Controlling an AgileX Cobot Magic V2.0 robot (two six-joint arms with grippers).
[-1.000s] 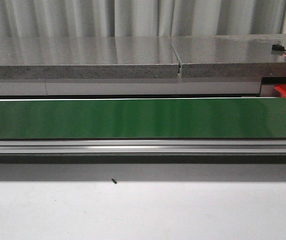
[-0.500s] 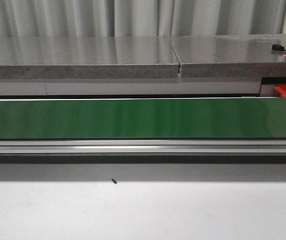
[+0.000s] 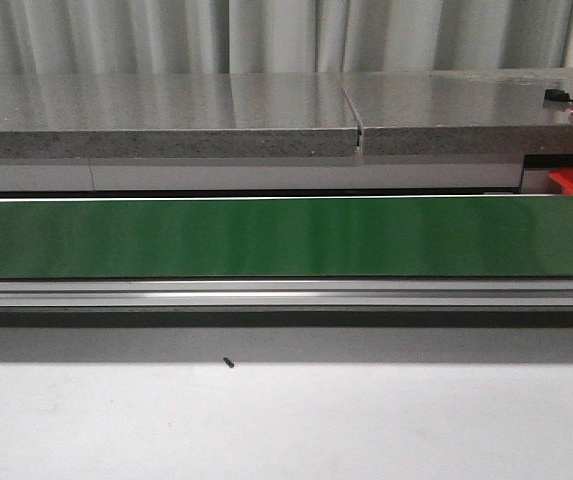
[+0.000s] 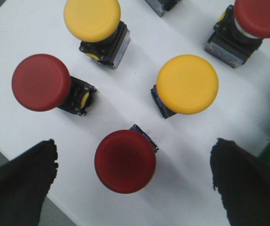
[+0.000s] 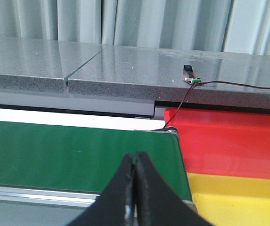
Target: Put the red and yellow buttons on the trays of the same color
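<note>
Left claw (image 4: 125, 188) was wide open and empty, its two dark fingers (image 4: 17, 183) spread either side of a red button (image 4: 125, 161) that stood upright on the white bench (image 4: 12, 28). That button sat directly under the claw, centred in the gap, not touched by either finger; its mushroom cap faced up, so the long axis ran vertical, straight toward the wrist camera. Left arm was clearly the nearer one.

Neighbours: second red button (image 4: 41, 82) and a yellow button (image 4: 187, 84) just beyond the target, another yellow button (image 4: 92, 20) and a third red button (image 4: 260, 18) farther off. The near yellow one stood close to the target, so a finger could clip it on descent, my guess. The bench edge also ran close by the target.

Right claw (image 5: 135, 188) was closed, tips pressed together, holding nothing. It pointed over the green conveyor belt (image 5: 69, 150), with the red tray (image 5: 229, 136) and yellow tray (image 5: 238, 197) side by side at the belt's end. A small wired sensor (image 5: 189, 75) lay on the grey stone ledge (image 5: 125, 61) behind.

Front view showed only belt, ledge and a tiny dark speck (image 3: 228, 363) on the bench; no arms or buttons there.
</note>
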